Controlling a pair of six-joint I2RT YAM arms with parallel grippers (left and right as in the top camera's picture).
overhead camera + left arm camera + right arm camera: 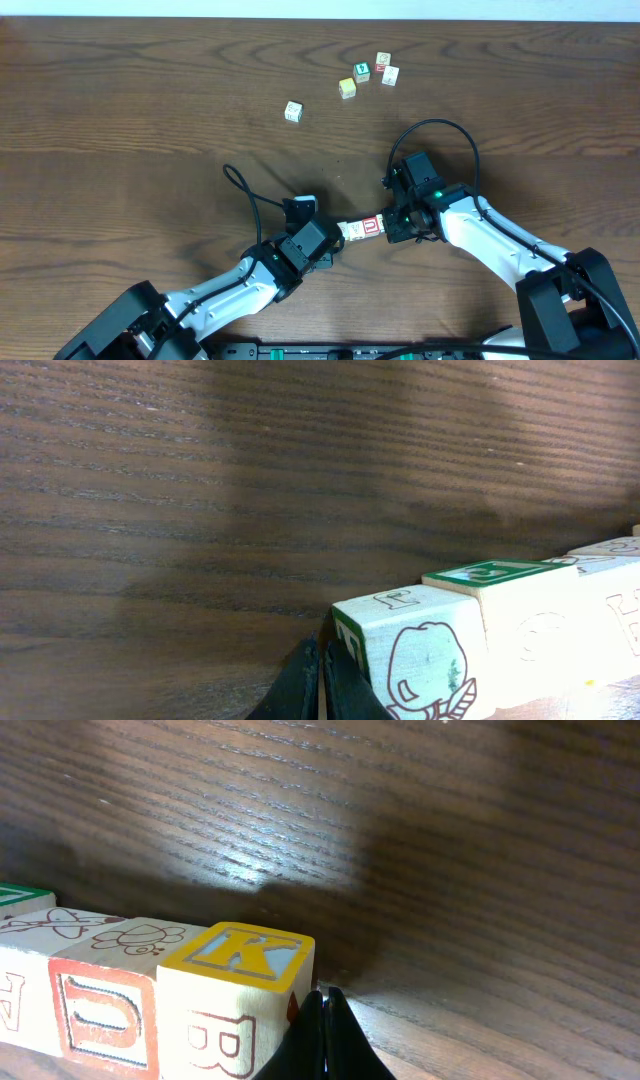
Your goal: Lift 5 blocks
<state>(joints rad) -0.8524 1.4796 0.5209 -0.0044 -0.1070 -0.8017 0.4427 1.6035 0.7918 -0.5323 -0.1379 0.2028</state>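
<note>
**Seen only in pieces**

Overhead, both ends of the row of blocks point(362, 229) are covered, so the count cannot be told. The left wrist view cuts the row at right and bottom, and its farther faces are washed out. Of the left gripper point(321, 685) only dark tips show. The right wrist view cuts the row at left and bottom, and the right gripper point(322, 1035) likewise. Marks on the loose cubes point(347, 88) near the far edge of the table point(120, 120) are too small to read.
</note>
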